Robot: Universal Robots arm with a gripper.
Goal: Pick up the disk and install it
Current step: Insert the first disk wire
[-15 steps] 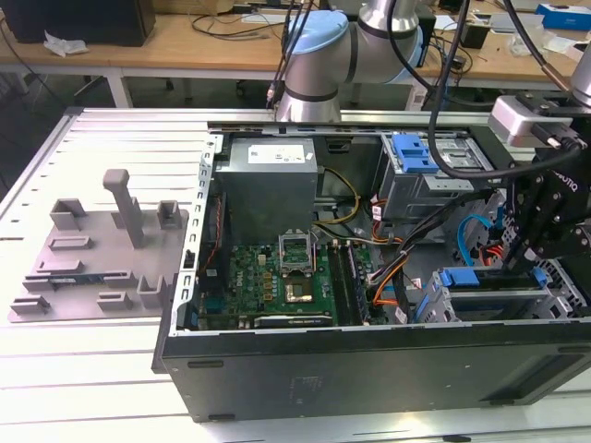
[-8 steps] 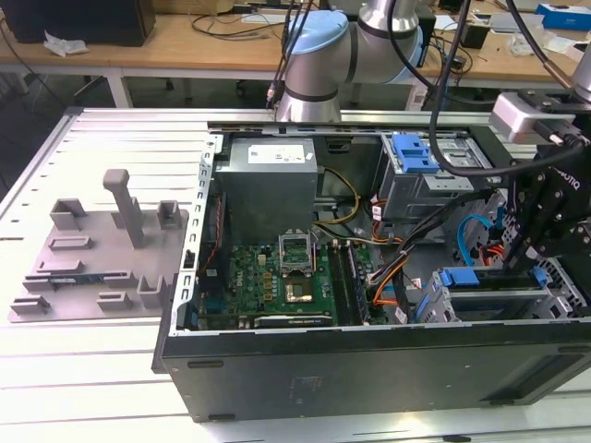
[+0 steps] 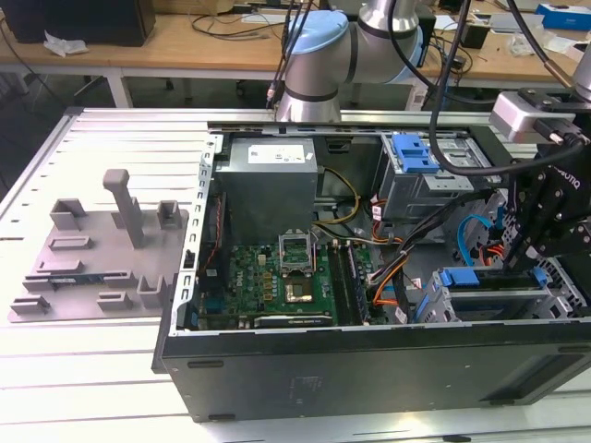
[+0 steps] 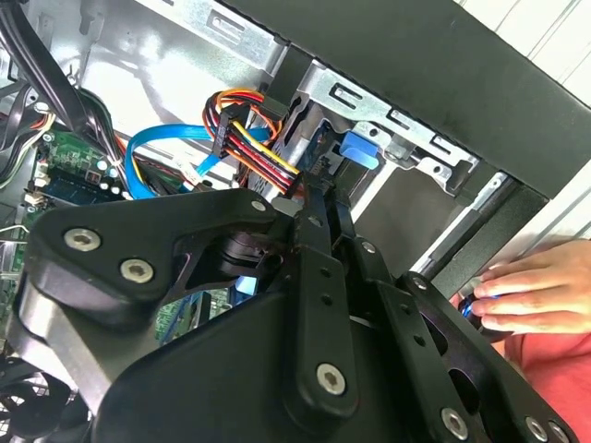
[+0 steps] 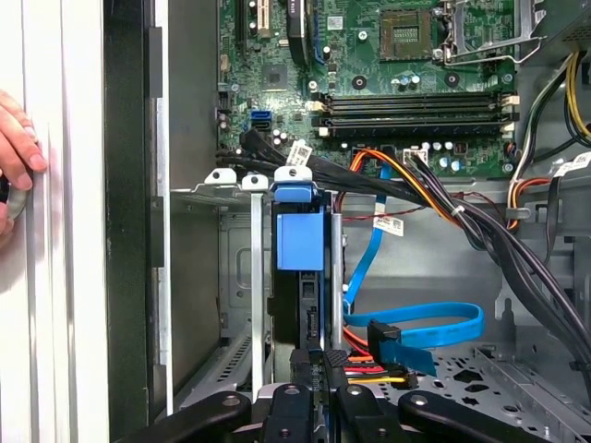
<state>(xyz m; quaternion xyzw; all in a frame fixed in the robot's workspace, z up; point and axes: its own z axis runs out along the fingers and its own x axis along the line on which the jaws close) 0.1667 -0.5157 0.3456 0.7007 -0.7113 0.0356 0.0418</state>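
The disk (image 5: 300, 240) stands on edge in a slot of the metal drive cage (image 5: 235, 277), its bright blue frame end facing up out of the slot. Its blue end (image 4: 360, 149) also shows in the second wrist view, and in the exterior view the disk (image 3: 471, 277) sits at the case's front right corner. My gripper (image 5: 321, 358) is right over the disk's other end with its black fingers (image 4: 314, 240) closed on it. In the exterior view the gripper (image 3: 540, 254) hangs just above the cage.
The open computer case (image 3: 277, 369) lies on a slatted table. Blue cables (image 5: 416, 323) and a red-yellow wire bundle (image 4: 263, 157) run close beside the cage. A person's hand (image 4: 536, 295) rests just outside the case wall, also seen as the hand (image 5: 14, 138). A grey fixture plate (image 3: 102, 258) lies at the exterior view's left.
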